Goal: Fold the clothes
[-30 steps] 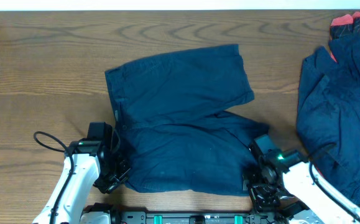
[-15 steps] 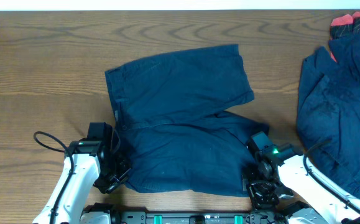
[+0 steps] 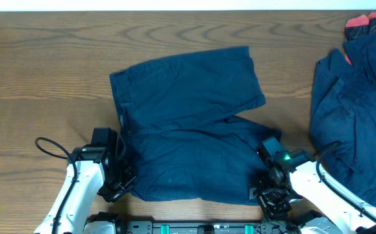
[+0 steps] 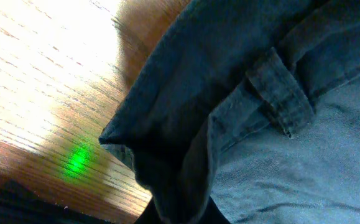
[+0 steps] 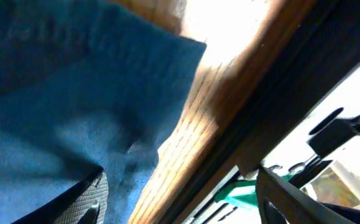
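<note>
The table (image 3: 45, 65) is brown wood with wavy grain. A white strip (image 3: 175, 5) runs along its far edge.

Both arms reach in from the near edge and bend low to the table. The left gripper (image 3: 115, 187) sits at the near waist corner of the shorts (image 3: 188, 130). In the left wrist view the cloth bunches up right at the jaws, with a belt loop (image 4: 279, 99) just past them. The fingers are hidden there, so I cannot tell if they are pinching the cloth. A green spot of light (image 4: 77, 160) glows on the wood beside the jaws.

The right gripper (image 3: 267, 195) sits at the near leg corner of the shorts. Its jaws are spread wide. One of its fingers (image 5: 89, 202) is over the blue cloth, and the other hangs past the table edge.

There are two arms. There is one pair of shorts, lying flat between the two grippers. One heap of blue clothes (image 3: 353, 117) lies near the right jaws, on their outer side. One red cloth (image 3: 369, 25) peeks out at the far end of the heap. One black cable (image 3: 48, 146) loops on the outer side of the left jaws.
</note>
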Robot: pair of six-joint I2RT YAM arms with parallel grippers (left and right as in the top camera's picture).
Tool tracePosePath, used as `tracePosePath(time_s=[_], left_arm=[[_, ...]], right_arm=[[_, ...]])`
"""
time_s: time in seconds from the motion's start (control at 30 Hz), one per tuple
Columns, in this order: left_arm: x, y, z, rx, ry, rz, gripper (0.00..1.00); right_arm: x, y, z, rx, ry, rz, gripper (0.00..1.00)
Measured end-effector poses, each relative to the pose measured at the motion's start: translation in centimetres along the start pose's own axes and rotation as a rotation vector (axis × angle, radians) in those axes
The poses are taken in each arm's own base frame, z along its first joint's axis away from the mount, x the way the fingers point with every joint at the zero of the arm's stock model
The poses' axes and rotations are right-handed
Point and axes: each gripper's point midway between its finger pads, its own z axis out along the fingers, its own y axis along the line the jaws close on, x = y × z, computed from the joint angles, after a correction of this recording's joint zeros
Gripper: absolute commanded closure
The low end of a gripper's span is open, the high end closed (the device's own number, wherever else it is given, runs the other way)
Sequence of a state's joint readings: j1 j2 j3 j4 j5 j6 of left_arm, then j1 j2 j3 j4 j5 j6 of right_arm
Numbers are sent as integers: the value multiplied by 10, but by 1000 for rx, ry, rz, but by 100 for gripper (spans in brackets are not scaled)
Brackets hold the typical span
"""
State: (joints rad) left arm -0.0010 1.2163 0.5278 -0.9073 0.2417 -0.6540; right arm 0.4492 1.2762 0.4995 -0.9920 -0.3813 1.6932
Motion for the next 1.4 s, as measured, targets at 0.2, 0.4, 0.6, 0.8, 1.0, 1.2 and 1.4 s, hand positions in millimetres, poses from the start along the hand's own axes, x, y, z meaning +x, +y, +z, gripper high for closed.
tracePosePath(time_s=[0.2, 0.4, 0.6, 0.8, 1.0, 1.2, 1.4], left_arm=[[0, -1, 0, 4, 1, 0, 93], [1, -1, 0, 5, 4, 0, 94], [0, -1, 0, 8, 2, 1, 93], [0, -1, 0, 8, 2, 1, 93], [0, -1, 0, 8, 1, 1, 93], [0, -2, 0, 9, 0, 1, 93], [0, -2, 0, 10, 0, 1, 93]], right_arm=[[4, 61, -13, -230, -27, -167, 30], [-9, 49, -11, -179, -94, -161, 32], [-25, 20, -9, -61, -170, -111, 33], [-31, 7, -10, -10, -198, -91, 34], [-31, 25, -11, -81, -208, -101, 36], [-32, 40, -7, -132, -207, -110, 43], [-28, 45, -6, -143, -189, -111, 69]])
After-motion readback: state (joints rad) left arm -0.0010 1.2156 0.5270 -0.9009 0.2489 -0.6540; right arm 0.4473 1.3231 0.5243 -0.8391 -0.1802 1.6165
